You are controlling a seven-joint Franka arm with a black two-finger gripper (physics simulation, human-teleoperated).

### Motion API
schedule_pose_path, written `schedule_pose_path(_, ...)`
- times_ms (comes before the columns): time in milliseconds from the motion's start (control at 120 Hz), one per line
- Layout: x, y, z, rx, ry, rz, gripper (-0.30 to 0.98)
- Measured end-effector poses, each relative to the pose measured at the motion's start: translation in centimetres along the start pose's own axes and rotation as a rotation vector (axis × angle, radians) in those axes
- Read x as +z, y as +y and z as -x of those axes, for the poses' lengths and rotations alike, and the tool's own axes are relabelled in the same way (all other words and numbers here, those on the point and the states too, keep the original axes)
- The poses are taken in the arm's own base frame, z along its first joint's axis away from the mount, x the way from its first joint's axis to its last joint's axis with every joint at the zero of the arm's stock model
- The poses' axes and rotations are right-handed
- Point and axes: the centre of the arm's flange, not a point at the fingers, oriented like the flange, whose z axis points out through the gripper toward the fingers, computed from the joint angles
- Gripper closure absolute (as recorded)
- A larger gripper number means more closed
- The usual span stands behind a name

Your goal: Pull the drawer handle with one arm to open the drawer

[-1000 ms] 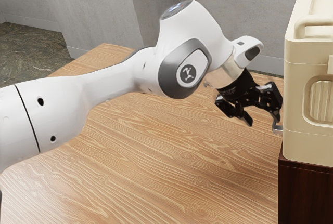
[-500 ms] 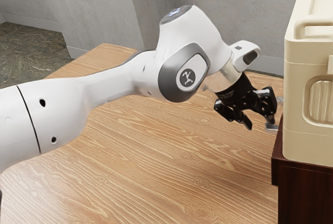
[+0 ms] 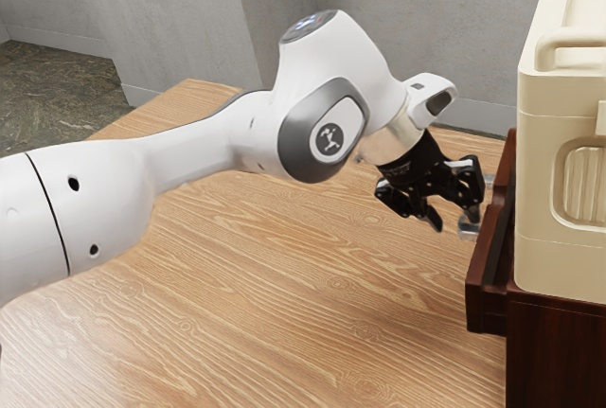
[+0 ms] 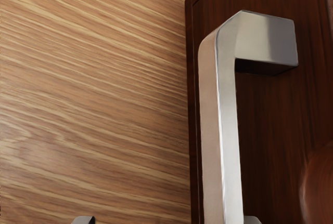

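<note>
Drawer handle (image 4: 228,125) | between gripper's (image 3: 454,224) jaws, close beside one | spread wide, clamping nothing

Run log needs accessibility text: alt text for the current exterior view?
White arm with its black tool, fingers apart, at the metal handle of a partly open dark drawer; a cream case sits on the cabinet, beside a wooden table.

From here I can't tell home from lab: mottled grey walls (image 3: 270,1) at twelve o'clock, dark marbled floor (image 3: 52,96) at ten, wood-grained desk (image 3: 284,313) at six, dark wooden drawer cabinet (image 3: 559,361) at four.
</note>
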Motion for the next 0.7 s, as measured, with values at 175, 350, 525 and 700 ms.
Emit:
schedule_pose_path(175,-0.7,-0.6,0.5,-0.005,0.002,-0.009,0.37)
schedule_pose_path(350,-1.0,-0.8,0.6,-0.004,0.006,-0.017,0.37)
schedule_pose_path(525,-1.2,-2.1,-0.1,-0.019,0.015,-0.028,0.37)
schedule_pose_path(700,-1.2,-2.9,-0.4,-0.030,0.015,-0.035,0.37)
